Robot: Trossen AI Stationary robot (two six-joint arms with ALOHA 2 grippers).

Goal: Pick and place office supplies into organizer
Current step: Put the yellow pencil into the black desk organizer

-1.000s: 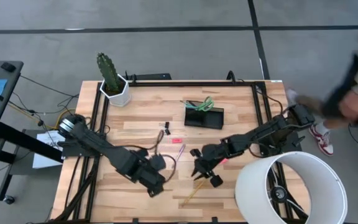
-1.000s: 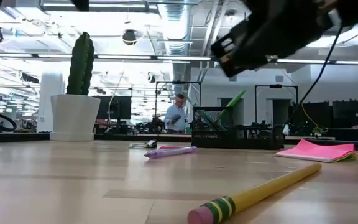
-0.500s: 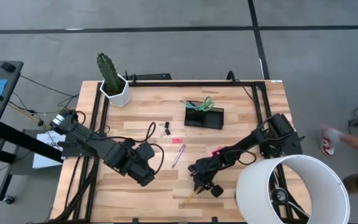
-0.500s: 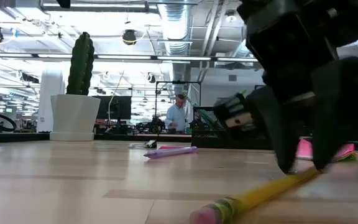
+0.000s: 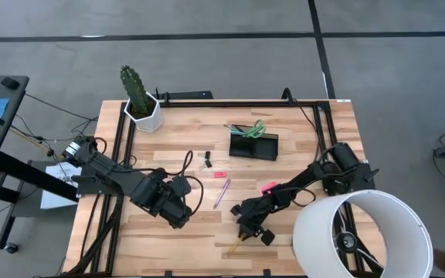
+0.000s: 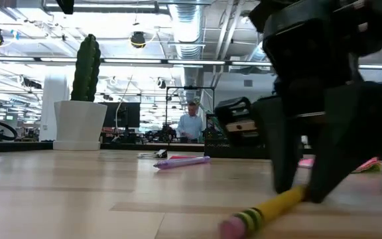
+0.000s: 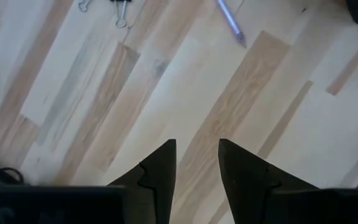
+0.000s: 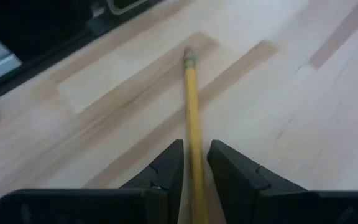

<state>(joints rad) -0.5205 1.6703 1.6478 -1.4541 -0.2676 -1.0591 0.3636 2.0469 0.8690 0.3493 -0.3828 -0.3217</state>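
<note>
Half the yellow pencil [image 8: 192, 112] hides between right gripper [image 8: 195, 163].

Yellow pencil [image 8: 191, 118] tip end hidden between right pincer [image 8: 195, 163] fingers; organizer [image 5: 253, 144] compartments too small to tell.

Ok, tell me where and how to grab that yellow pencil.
Grip the yellow pencil on its bare shaft, away from the eraser end, coming straight down from above. It lies flat on the table, and the right gripper already straddles it crosswise.
</note>
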